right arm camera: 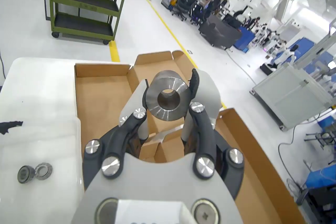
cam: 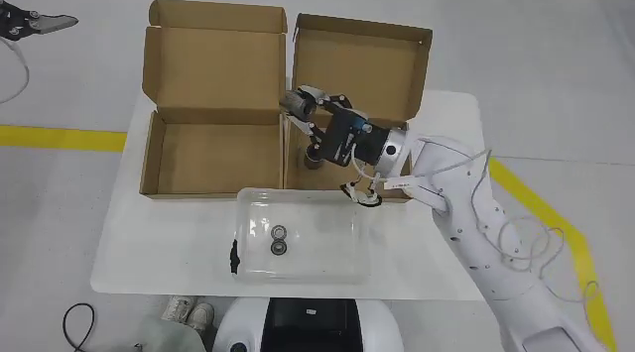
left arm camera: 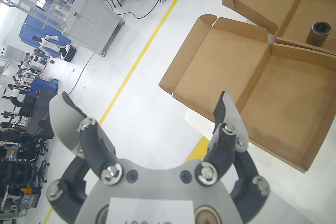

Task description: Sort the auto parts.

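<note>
right box (left arm camera: 294, 20): 1 sleeve (left arm camera: 318, 34) | bin (cam: 327, 248): 2 bearings (right arm camera: 25, 174) | right tool (right arm camera: 169, 82): bushing (right arm camera: 168, 110)

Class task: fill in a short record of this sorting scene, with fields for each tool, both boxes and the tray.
Right tool: shut on grey metal cylinder with centre hole, above where boxes meet
Left tool: open, holding nothing, over the floor
Left brown cardboard box: lid open
Right brown cardboard box: one dark upright sleeve
Clear plastic tray: two small metal rings

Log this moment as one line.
right gripper: shut on bushing above boxes | left gripper: open, off table | bin: two bearings
</note>
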`<state>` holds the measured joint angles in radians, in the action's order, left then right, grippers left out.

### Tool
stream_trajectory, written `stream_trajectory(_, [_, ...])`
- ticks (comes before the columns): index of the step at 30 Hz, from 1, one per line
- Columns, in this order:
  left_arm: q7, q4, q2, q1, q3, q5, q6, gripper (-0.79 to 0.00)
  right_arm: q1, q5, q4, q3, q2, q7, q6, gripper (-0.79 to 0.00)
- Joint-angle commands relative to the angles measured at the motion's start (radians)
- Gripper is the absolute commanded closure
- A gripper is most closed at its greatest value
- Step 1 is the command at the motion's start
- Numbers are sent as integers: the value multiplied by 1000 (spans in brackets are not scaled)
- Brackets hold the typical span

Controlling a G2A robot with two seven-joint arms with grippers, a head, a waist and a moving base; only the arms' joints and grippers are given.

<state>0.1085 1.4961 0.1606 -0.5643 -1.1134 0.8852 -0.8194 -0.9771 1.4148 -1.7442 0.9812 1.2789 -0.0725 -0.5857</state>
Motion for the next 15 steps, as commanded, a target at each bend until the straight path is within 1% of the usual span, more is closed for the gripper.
stream_trajectory(1, [0, 0, 0, 0, 0, 0, 0, -785, -31, 6, -1, 0, -2, -53, 28, 0])
stream_trajectory(6, [0, 0, 0, 0, 0, 0, 0, -785, -93, 11, -20, 14, -7, -197, 87, 0])
stream_trajectory(15, [0, 0, 0, 0, 0, 0, 0, -785, -187, -21, -70, 65, -21, -473, 141, 0])
